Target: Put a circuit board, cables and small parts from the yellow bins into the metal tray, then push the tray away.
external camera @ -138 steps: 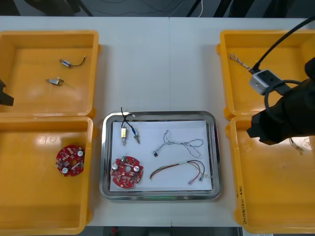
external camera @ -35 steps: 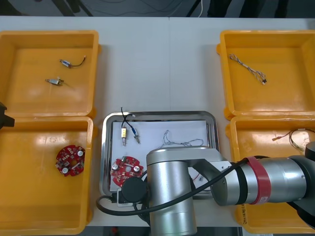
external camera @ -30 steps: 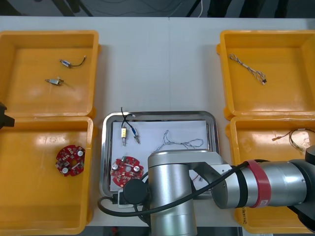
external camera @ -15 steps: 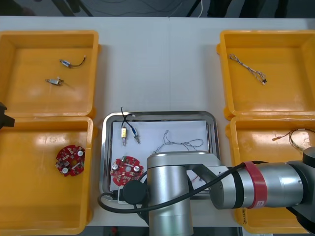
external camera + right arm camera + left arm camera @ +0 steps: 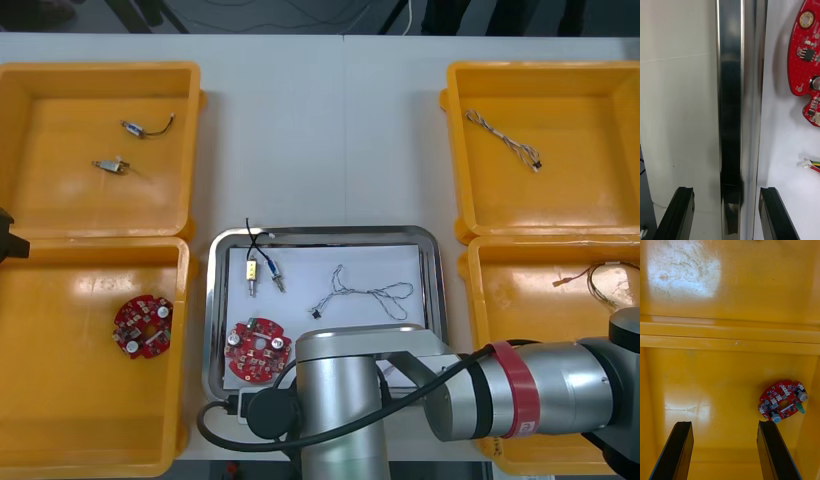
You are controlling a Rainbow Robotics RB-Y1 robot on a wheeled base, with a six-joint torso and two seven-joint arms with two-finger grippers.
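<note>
Shiny metal tray (image 5: pixel 212 310) between yellow bins (image 5: pixel 60 200), holding red circuit board (image 5: pixel 257 351), twisted cable (image 5: pixel 362 296), small metal parts (image 5: pixel 262 272)

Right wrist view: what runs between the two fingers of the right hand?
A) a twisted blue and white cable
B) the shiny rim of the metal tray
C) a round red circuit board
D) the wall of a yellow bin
B: the rim of the metal tray runs between the open fingers of the right hand, while the red circuit board lies farther off, inside the tray.
</note>
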